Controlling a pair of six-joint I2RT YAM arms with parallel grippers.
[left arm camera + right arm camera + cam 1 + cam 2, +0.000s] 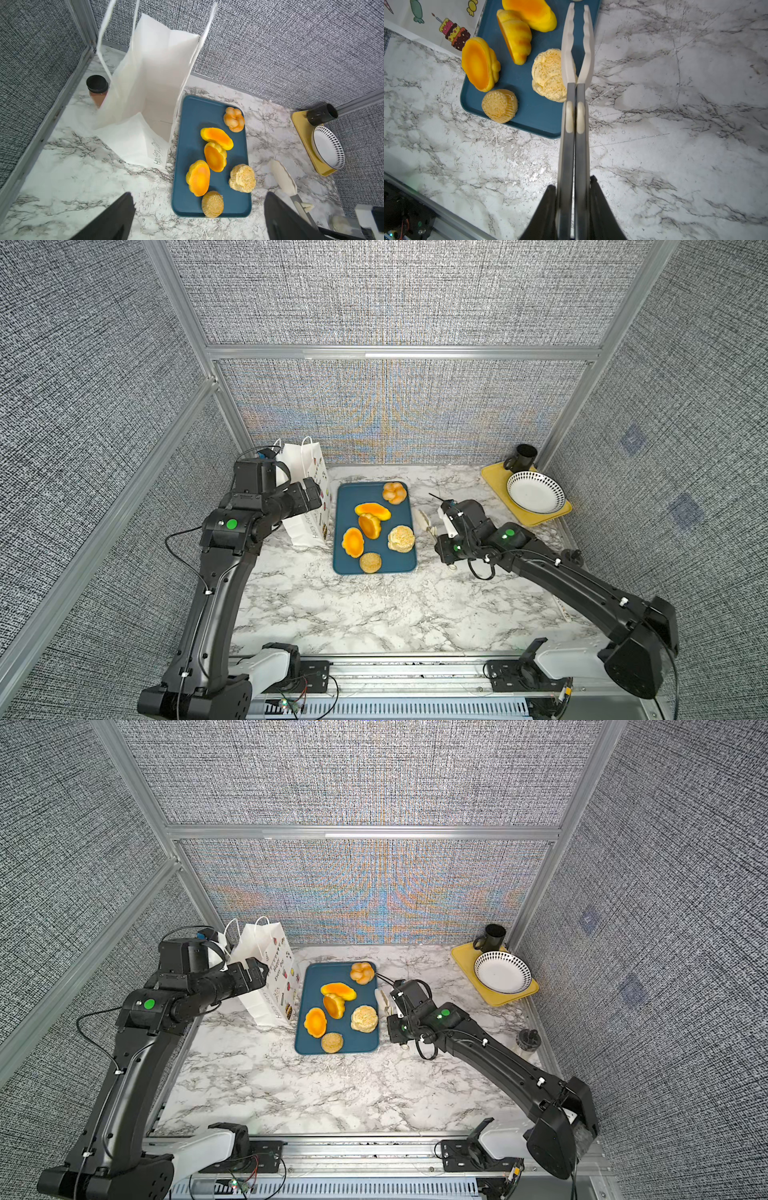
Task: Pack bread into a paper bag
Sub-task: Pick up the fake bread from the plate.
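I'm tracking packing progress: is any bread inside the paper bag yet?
No, the left wrist view shows the paper bag bare inside, and all six pieces of bread lie on the blue tray.

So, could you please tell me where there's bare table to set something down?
Free: marble table from blue tray to front rail, and the back strip to the yellow tray. Crowded: bread on the tray, paper bag and tongs flanking it.

Glossy bread (372, 511), matt paper bag (303, 460)
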